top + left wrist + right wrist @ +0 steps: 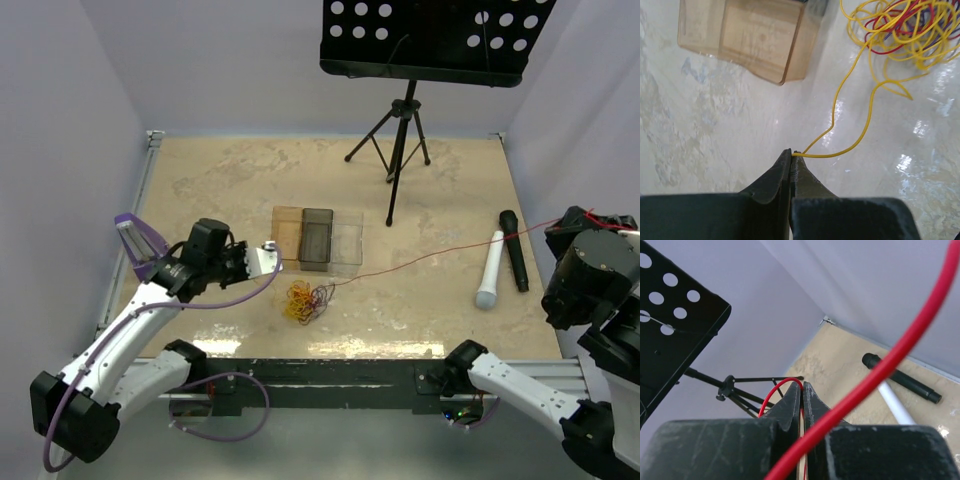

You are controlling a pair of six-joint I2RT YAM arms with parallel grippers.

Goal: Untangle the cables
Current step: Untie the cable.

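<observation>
The cables (306, 301) lie as a small tangle of yellow, red and dark loops on the table, just in front of the clear boxes; the left wrist view shows the tangle (905, 30) at its top right. My left gripper (270, 256) hovers left of the tangle, shut (791, 153) on a bend of a yellow cable (867, 120), with two strands that lead back toward it. A red cable (440, 252) runs taut from the tangle to my right gripper (562, 224) at the far right. That gripper (801, 385) is raised and shut on the red cable (890, 360).
Clear and smoky plastic boxes (318, 238) stand behind the tangle, and one amber box (755, 40) is close to the left gripper. A white microphone (490, 270) and a black one (515, 250) lie at right. A music stand (405, 110) stands at the back.
</observation>
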